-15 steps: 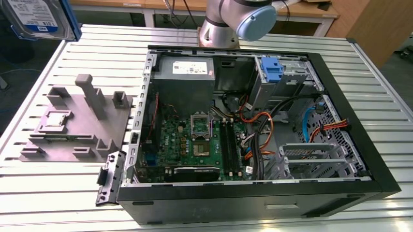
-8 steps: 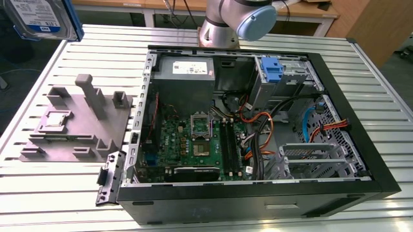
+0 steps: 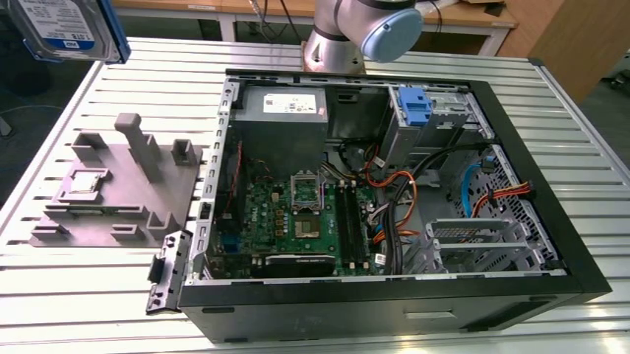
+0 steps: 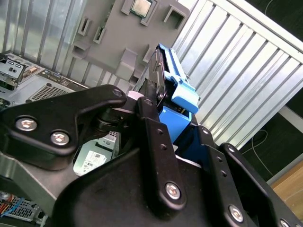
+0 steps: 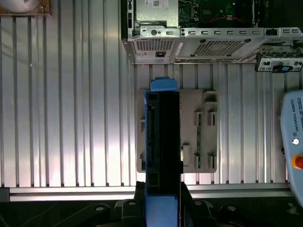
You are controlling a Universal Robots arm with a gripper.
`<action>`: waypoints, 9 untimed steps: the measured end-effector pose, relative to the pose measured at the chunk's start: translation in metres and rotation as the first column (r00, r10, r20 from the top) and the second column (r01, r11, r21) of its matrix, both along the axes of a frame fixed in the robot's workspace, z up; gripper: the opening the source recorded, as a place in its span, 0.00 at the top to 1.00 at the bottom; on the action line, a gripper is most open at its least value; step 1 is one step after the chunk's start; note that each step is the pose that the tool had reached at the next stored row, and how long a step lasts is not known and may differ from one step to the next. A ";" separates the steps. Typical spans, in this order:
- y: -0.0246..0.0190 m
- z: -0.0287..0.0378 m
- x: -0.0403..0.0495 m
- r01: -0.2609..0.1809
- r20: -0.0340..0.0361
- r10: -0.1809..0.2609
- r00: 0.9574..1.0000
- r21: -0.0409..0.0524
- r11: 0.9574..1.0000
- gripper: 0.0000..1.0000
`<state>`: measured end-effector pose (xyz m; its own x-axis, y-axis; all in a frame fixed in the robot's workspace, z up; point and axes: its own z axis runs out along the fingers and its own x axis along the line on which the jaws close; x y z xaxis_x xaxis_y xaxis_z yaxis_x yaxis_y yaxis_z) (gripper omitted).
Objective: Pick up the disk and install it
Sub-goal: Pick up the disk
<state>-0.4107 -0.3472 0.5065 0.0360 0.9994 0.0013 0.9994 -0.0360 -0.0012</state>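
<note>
Exterior view: holding the disk (image 3: 61,28) aloft at the top corner on the exterior view's left, label facing the camera and blue frame (image 3: 116,33) running round its edges. Showing the open computer case (image 3: 394,192) lying on the slatted counter (image 3: 88,295), with a grey holder (image 3: 123,188) lying just beside it on the exterior view's left and a small square chip (image 3: 87,181) sitting in that holder. Showing a bare grey bracket (image 3: 418,110) standing inside the case, and the arm's base (image 3: 340,37) rising at the far side of the case.

Second wrist view: clamping the end effector (image 4: 176,124) on the disk (image 4: 163,75), black fingers (image 4: 154,127) pressing on opposite sides of the blue frame (image 4: 182,94). Carrying it tilted, well above the grey holder (image 4: 109,42), the chip (image 4: 140,5) and the counter (image 4: 236,61), touching none of them.

First wrist view: looking straight down along the disk (image 5: 163,142), seen edge-on, with the end effector (image 5: 162,195) gripping its near end. Hovering directly over the grey holder (image 5: 203,137), apart from it, with the computer case (image 5: 199,42) lying beyond on the counter (image 5: 71,118).
</note>
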 end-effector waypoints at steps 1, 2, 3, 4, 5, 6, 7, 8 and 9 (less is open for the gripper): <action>0.0000 0.0000 0.0004 0.000 0.000 0.000 1.000 0.000 1.000 0.63; 0.0000 0.0000 0.0008 0.000 0.000 0.000 1.000 0.000 1.000 0.63; 0.0000 0.0000 0.0011 0.000 0.000 0.000 1.000 0.000 1.000 0.63; 0.0000 0.0000 0.0014 0.000 0.000 0.000 1.000 0.000 1.000 0.63; 0.0000 0.0000 0.0017 0.000 0.000 0.000 1.000 0.000 1.000 0.63; 0.0000 0.0000 0.0020 0.000 0.000 0.000 1.000 0.000 1.000 0.63; -0.0001 0.0000 0.0023 0.000 0.000 0.000 1.000 0.000 1.000 0.63; -0.0001 0.0000 0.0026 0.000 0.000 0.000 1.000 0.000 1.000 0.63; -0.0001 0.0000 0.0029 0.000 0.000 0.000 1.000 0.000 1.000 0.63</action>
<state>-0.4078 -0.3472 0.5065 0.0360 0.9993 0.0012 0.9993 -0.0360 -0.0012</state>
